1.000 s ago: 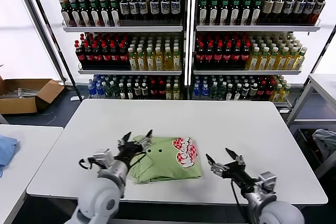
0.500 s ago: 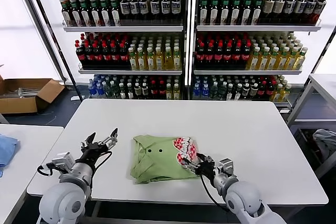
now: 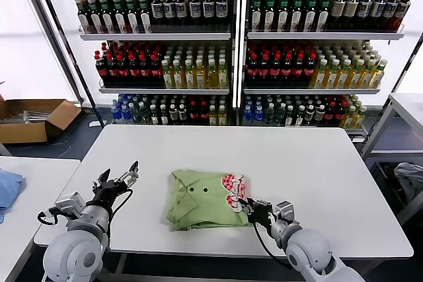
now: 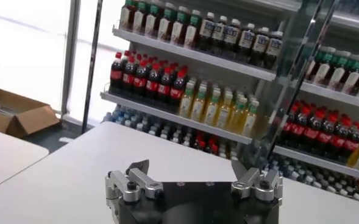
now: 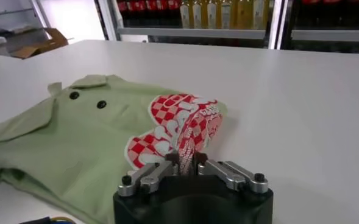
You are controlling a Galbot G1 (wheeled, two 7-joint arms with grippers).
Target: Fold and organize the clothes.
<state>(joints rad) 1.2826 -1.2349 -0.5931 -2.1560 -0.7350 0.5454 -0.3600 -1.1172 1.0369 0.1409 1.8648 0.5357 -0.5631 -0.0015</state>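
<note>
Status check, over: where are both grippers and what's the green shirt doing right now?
Right gripper shut on the green polo shirt's printed edge. Left gripper open, off the shirt on its left. Shirt lies folded on the white table. Nothing blocking.

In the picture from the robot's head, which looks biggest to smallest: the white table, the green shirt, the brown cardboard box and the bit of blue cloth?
1. The white rectangular table.
2. The light green folded polo shirt of soft fabric.
3. The open brown cardboard box, though it stands farther away, so it may really be larger.
4. The blue cloth, cut off by the picture's edge.
</note>
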